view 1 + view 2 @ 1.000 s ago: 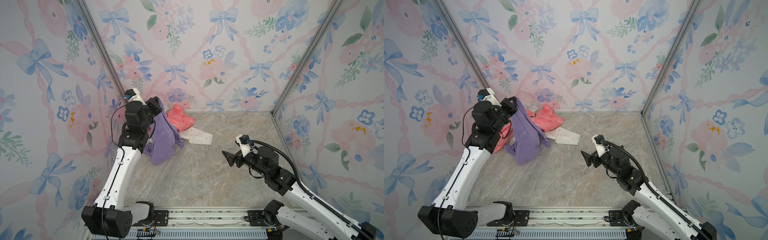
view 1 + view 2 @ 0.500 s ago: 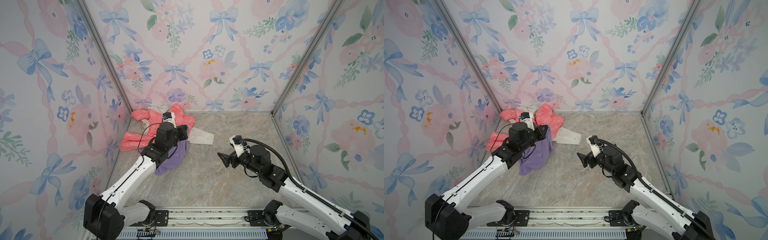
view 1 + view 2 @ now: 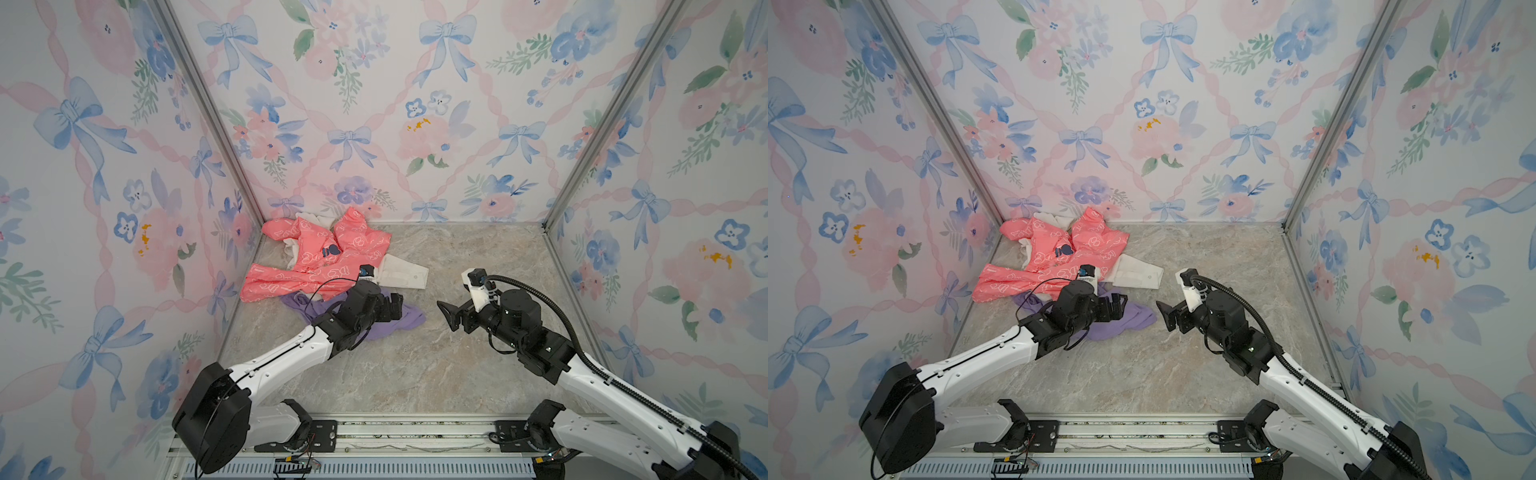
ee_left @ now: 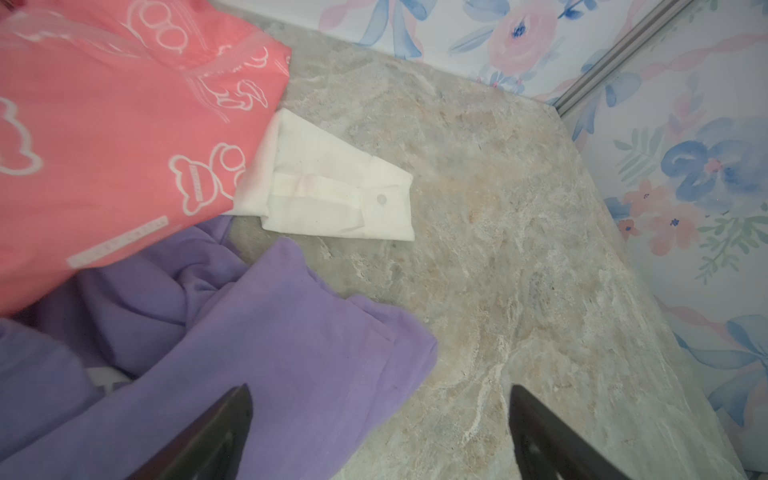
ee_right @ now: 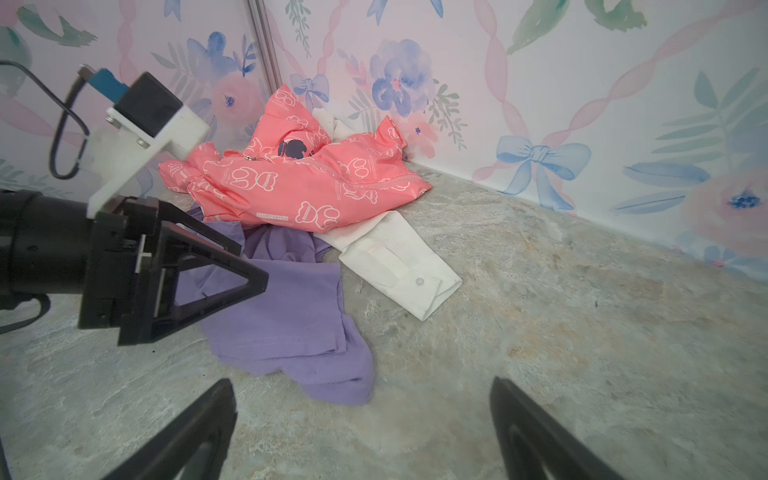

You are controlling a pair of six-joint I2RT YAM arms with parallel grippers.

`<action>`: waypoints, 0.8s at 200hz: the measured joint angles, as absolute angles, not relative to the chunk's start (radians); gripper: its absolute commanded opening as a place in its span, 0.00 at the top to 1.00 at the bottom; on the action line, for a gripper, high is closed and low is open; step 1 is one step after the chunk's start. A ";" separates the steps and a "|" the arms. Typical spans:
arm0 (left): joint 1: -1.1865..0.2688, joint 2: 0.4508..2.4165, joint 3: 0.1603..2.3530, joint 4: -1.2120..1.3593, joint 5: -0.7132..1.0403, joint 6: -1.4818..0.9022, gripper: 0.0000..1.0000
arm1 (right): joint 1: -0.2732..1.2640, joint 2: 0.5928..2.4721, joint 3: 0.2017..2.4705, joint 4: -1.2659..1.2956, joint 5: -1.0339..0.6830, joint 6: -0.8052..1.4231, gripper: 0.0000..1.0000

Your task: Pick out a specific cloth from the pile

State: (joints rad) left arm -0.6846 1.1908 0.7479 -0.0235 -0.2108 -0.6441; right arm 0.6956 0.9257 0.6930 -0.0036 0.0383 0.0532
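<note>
Both jaws wide | left gripper (image 3: 397, 306) low over cloth (image 3: 409, 322) | right gripper (image 3: 449, 318) facing it

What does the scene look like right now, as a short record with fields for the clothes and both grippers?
purple cloth: crumpled on the floor, one edge under the pink jacket
pile: pink jacket on top of a white shirt, in the back left corner
white shirt: mostly covered, buttoned cuff sticking out onto the floor beside the purple cloth
left gripper: open, over the purple cloth, holding nothing
right gripper: open, empty, facing the purple cloth
</note>
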 measured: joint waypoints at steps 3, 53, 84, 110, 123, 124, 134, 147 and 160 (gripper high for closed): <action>-0.683 1.173 0.742 -0.022 -0.224 -0.648 0.02 | 0.696 0.926 0.693 -0.003 0.038 0.053 0.03; -0.515 0.978 0.603 -0.021 -0.311 -0.752 0.02 | 0.696 0.928 0.693 0.004 0.038 0.056 0.03; -0.442 0.979 0.517 -0.072 -0.291 -0.827 0.02 | 0.696 0.944 0.693 0.019 0.038 0.062 0.03; -0.433 1.003 0.480 -0.085 -0.266 -0.878 0.02 | 0.696 0.952 0.693 0.019 0.038 0.064 0.03; -0.433 1.027 0.477 -0.085 -0.255 -0.896 0.03 | 0.696 0.952 0.693 0.019 0.038 0.064 0.03; -0.433 1.028 0.477 -0.085 -0.255 -0.896 0.03 | 0.696 0.952 0.693 0.019 0.038 0.064 0.03; -0.433 1.052 0.477 -0.084 -0.249 -0.903 0.07 | 0.696 0.952 0.693 0.019 0.038 0.064 0.03; -0.433 1.091 0.477 -0.084 -0.244 -0.911 0.12 | 0.696 0.952 0.691 0.020 0.038 0.064 0.03; -0.433 1.131 0.477 -0.084 -0.241 -0.920 0.21 | 0.696 0.952 0.689 0.020 0.038 0.064 0.03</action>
